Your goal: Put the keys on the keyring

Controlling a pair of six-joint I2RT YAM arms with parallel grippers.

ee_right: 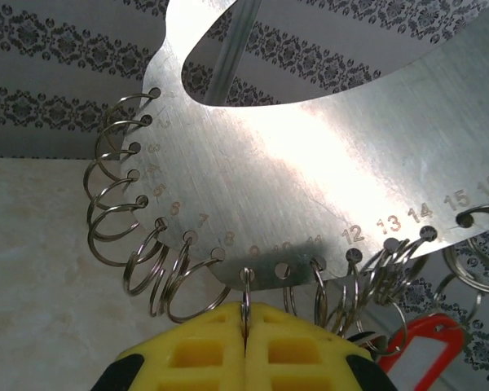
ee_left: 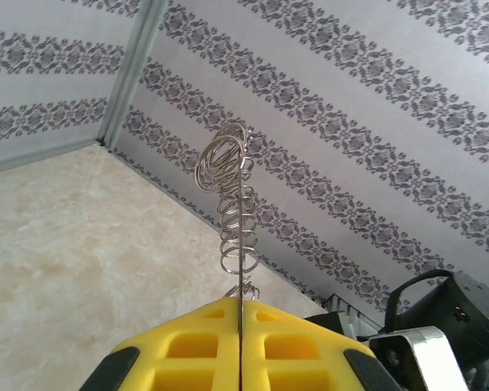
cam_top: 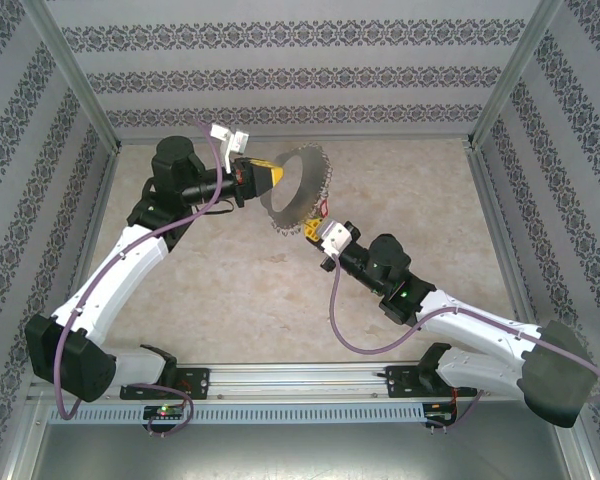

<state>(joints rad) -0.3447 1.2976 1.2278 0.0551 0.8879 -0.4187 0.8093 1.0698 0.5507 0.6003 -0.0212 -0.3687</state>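
The keyring [cam_top: 295, 190], a large thin silver-grey metal plate shaped like a broad crescent, is held up off the table just toward 12 o'clock from the middle of the workspace. In the right wrist view the keyring [ee_right: 326, 163] shows a row of small holes along its lower rim, with engraved numbers such as 12 to 15. Thin wire split rings [ee_right: 118, 220] hang through these holes from about 9 o'clock round to 3 o'clock. In the left wrist view the keyring [ee_left: 240, 285] stands edge-on as a thin vertical line with the split rings [ee_left: 226, 159] stacked along it.

One red-tagged key [ee_right: 428, 342] hangs at the rim's 4 o'clock; its metal blade cannot be made out. From above, its red tag [cam_top: 323, 208] sits at the plate's 5 o'clock.

The left gripper [cam_top: 265, 178], with yellow foam-like pads, reaches in from the plate's 9 o'clock. Its pads [ee_left: 187, 354] are pressed together on the plate's edge.

The right gripper [cam_top: 315, 228] comes up from 5 o'clock. Its yellow pads [ee_right: 196, 350] are closed, and a single wire ring [ee_right: 246, 300] hanging from a bottom hole runs into the seam between them. Whether a key is also pinched there cannot be told.

A beige marbled tabletop [cam_top: 230, 290] lies below, with grey patterned wall panels [cam_top: 300, 80] around it.
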